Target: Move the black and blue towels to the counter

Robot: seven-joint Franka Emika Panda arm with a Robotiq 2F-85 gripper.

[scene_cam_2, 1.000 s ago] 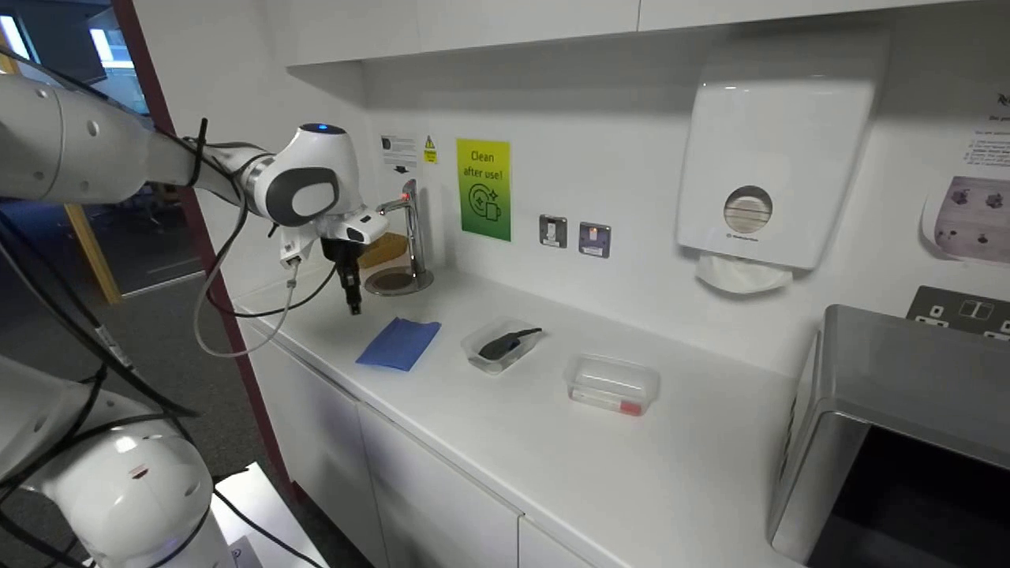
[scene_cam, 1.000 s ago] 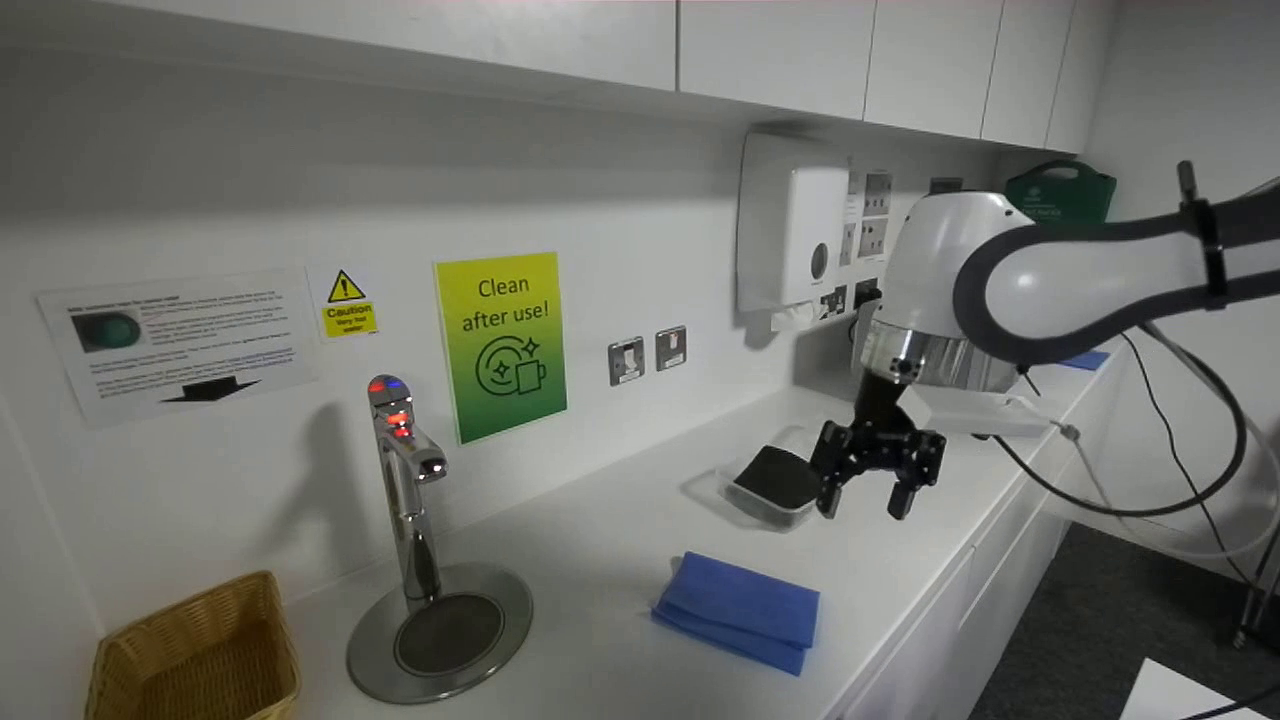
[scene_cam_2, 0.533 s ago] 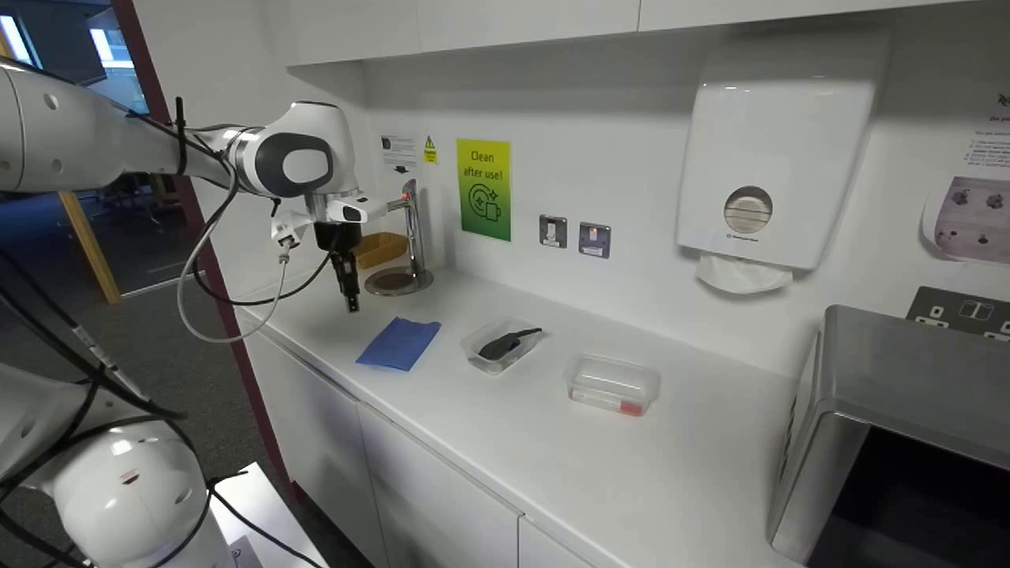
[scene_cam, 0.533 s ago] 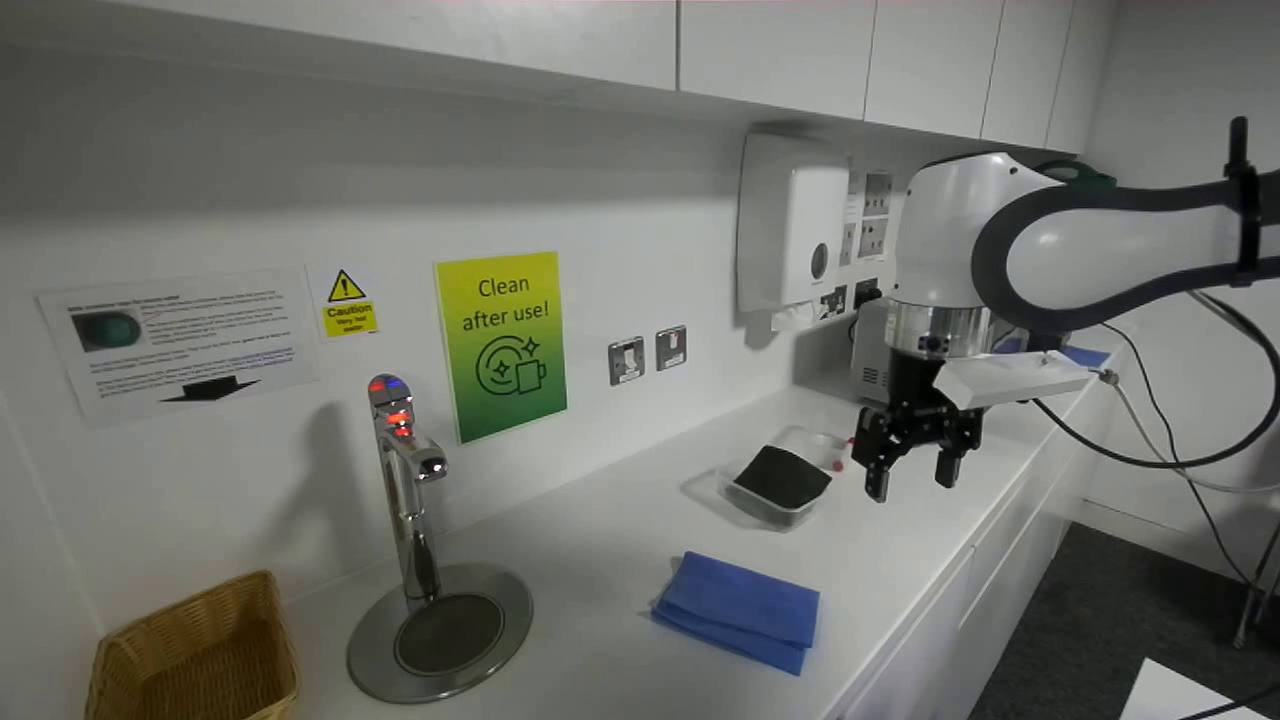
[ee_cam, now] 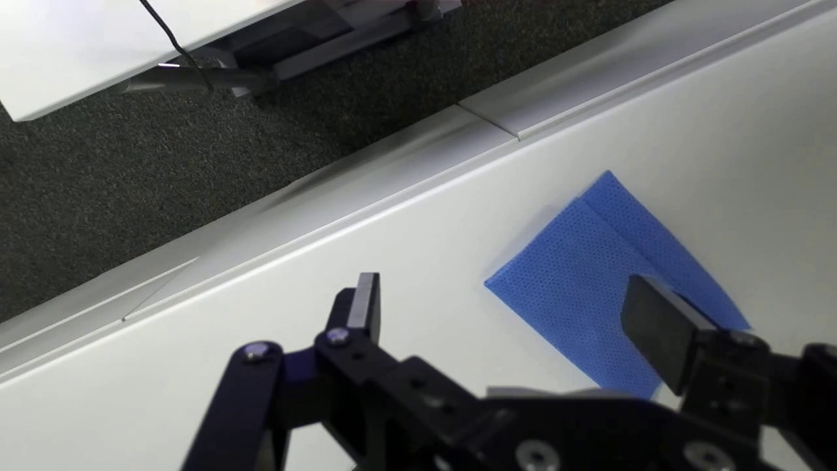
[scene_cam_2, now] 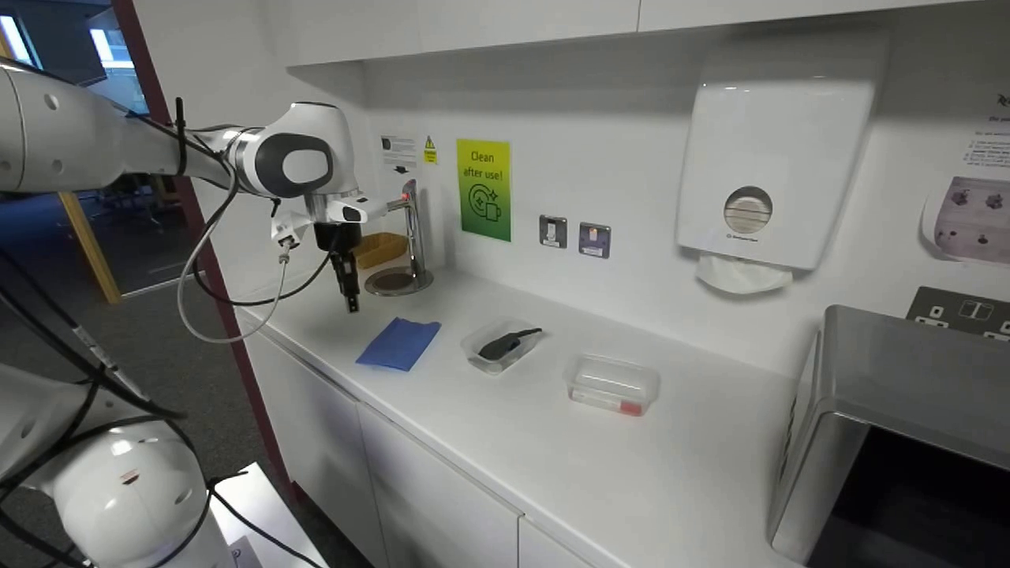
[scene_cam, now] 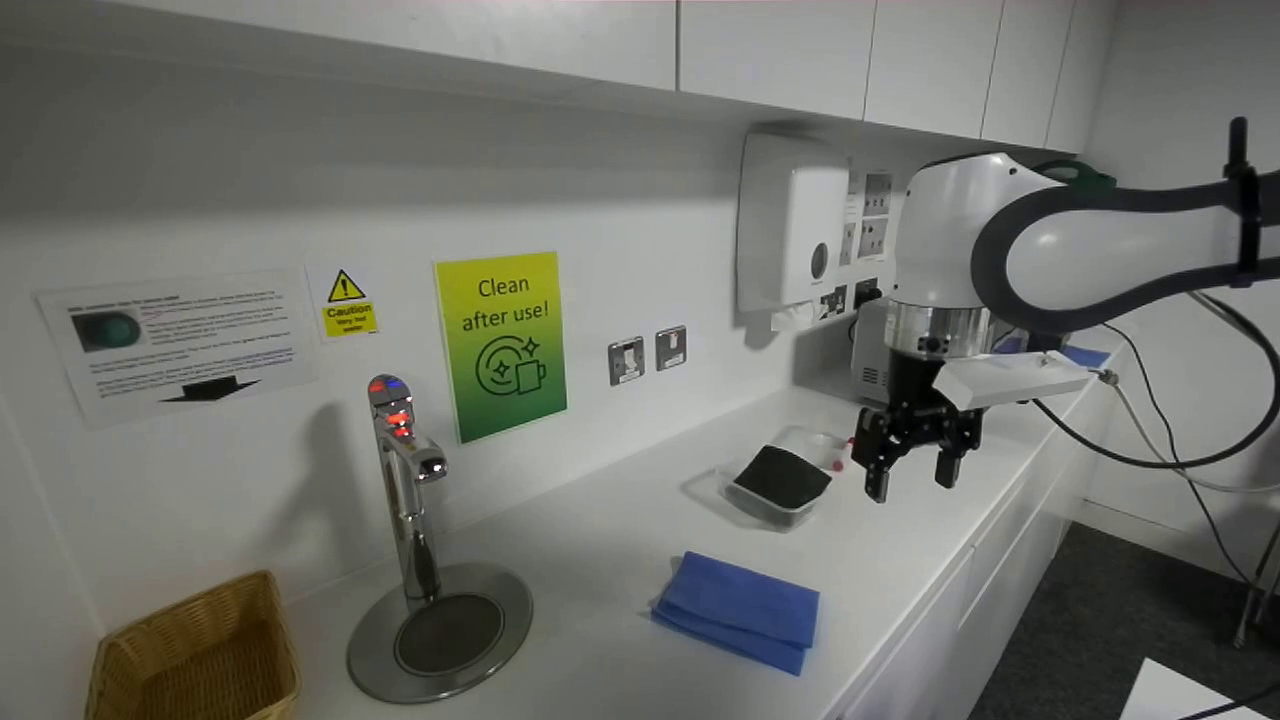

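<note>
The blue towel (scene_cam: 738,608) lies folded flat on the white counter (scene_cam: 600,520), near its front edge; it also shows in an exterior view (scene_cam_2: 399,344). A black piece that looks like the black towel (scene_cam: 783,477) rests in a small clear tub, rising above its rim; another angle shows it as a dark curved shape (scene_cam_2: 505,345). My gripper (scene_cam: 911,488) hangs above the counter, fingers pointing down and wide apart, nothing between them. In the wrist view the gripper (ee_cam: 503,278) is open, and its right finger covers part of the blue towel (ee_cam: 562,275) without visibly touching it.
Beyond the tub stands another clear tub (scene_cam_2: 611,383) with something red inside. A chrome tap (scene_cam: 408,500) rises over a round drain, beside a wicker basket (scene_cam: 200,650). A grey metallic appliance (scene_cam_2: 907,379) occupies the counter's other end. Wall cupboards (scene_cam: 770,50) overhang the worktop.
Over the first half second my arm rose and drew back from the black towel's tub, uncovering the tub behind. Since then it has held still. Both towels lie where they were.
</note>
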